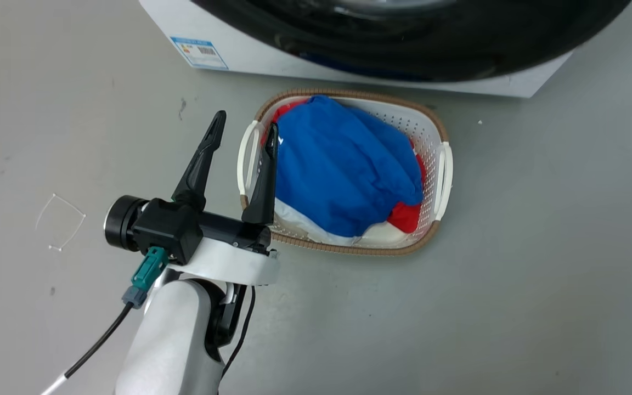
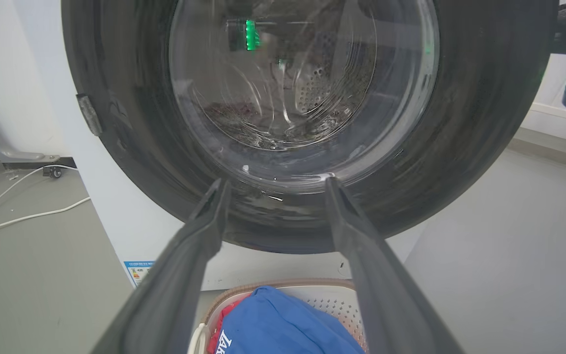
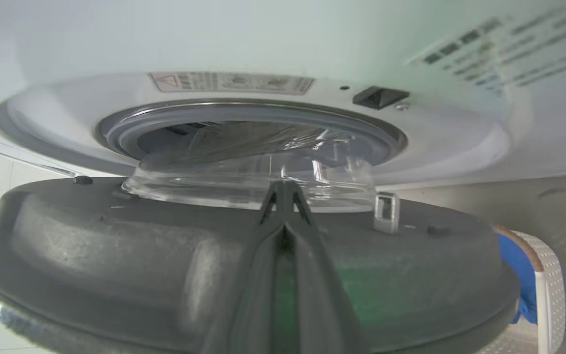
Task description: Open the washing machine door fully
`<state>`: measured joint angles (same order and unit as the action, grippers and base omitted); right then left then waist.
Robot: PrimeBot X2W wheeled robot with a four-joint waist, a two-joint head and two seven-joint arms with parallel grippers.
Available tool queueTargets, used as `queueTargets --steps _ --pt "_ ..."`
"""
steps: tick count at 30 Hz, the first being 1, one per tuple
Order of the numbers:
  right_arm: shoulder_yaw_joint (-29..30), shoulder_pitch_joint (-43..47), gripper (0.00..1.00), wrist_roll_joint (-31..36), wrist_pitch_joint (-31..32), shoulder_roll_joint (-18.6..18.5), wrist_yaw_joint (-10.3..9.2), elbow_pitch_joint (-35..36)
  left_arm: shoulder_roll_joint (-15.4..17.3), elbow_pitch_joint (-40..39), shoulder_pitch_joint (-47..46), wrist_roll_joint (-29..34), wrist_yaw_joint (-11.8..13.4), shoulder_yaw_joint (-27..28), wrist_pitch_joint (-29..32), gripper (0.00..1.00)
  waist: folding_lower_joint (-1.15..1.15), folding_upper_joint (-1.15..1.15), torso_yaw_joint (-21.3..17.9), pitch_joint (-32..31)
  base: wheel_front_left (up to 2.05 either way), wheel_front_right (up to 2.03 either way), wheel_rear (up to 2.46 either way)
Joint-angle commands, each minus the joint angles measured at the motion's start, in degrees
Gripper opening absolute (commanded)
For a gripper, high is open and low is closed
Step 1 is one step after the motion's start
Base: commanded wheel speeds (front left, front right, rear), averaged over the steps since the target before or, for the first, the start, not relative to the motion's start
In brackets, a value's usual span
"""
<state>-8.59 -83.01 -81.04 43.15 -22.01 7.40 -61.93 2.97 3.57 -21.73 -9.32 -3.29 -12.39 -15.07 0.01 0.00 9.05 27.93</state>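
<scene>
Partly open washing machine door [image 3: 116, 255], basket [image 1: 404, 118] nearby

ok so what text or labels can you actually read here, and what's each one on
Nothing reads clearly enough to quote.
Blue-edged sticker on the washing machine: barcode shows, print too small.
Warning strip with a red triangle, on the machine's front: blurred.
Grey printed lines, also on its front: blurred.
White letters on the blue cloth in the basket: cut off, unreadable.
</scene>
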Motion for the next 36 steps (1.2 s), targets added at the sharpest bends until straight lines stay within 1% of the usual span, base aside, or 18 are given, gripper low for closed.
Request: queueTargets --steps 1,7,14,19,28,36 --pt "-0.5 2.2 0.00 -1.0 2.5 2.1 0.16 0.5 -0.1 0.3 0.6 -0.3 0.1 0.0 -0.1 1.00 -0.01 0.00 -0.4 -1.7 0.00 0.00 0.00" --pt "-1.0 8.4 0.00 -1.9 7.8 2.0 0.15 2.7 -0.1 1.5 3.1 -1.3 0.7 -0.7 -0.1 1.00 -0.01 0.00 -1.2 -6.0 0.00 0.00 0.00" --pt "-2.9 17.3 0.00 -2.8 12.6 5.2 0.16 7.4 -0.1 3.2 6.7 -1.7 1.0 -0.7 -0.1 1.00 -0.01 0.00 -2.1 -11.6 0.00 0.00 0.00" --pt "-3.8 24.0 0.00 -4.0 15.1 7.6 0.16 11.8 -0.1 4.7 9.3 -1.1 0.4 -0.9 -0.1 1.00 -0.01 0.00 -2.4 -15.8 0.00 0.00 0.00" --pt "-6.1 35.4 0.00 -5.1 17.6 13.2 0.16 20.1 -0.1 6.9 13.4 -0.7 -0.5 -1.0 -0.1 1.00 -0.01 0.00 -2.4 -22.3 0.00 0.00 0.00" --pt "-7.9 42.6 0.00 -5.0 17.0 16.7 0.16 26.4 -0.1 8.0 15.6 -0.8 -1.0 -1.6 -0.1 1.00 -0.01 0.00 -1.6 -24.5 0.00 0.00 0.00"
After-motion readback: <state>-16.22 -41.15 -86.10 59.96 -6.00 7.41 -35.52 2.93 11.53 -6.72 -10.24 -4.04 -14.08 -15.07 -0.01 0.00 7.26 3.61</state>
